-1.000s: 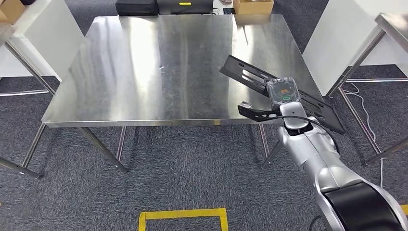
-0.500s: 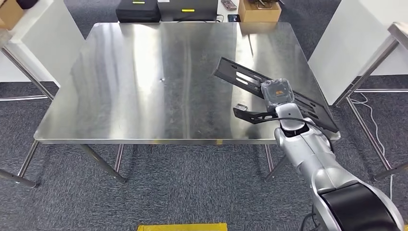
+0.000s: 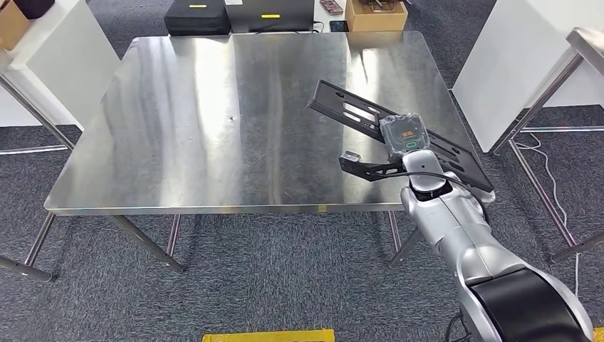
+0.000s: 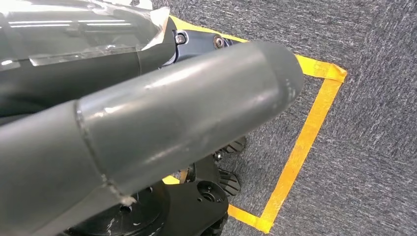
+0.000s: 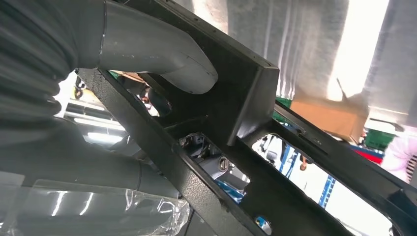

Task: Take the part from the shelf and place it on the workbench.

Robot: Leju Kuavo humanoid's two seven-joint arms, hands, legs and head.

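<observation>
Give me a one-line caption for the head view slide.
Right hand holds the black part tilted above the steel workbench.

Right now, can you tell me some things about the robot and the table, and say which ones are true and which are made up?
1. The right hand holds a long black part. True.
2. The part lies flat on the workbench. False: it is tilted, held above the top.
3. A brown cardboard box sits beyond the workbench's far edge. True.
4. The workbench top is wooden. False: it is shiny metal.
5. Yellow tape marks the carpet. True.
</observation>
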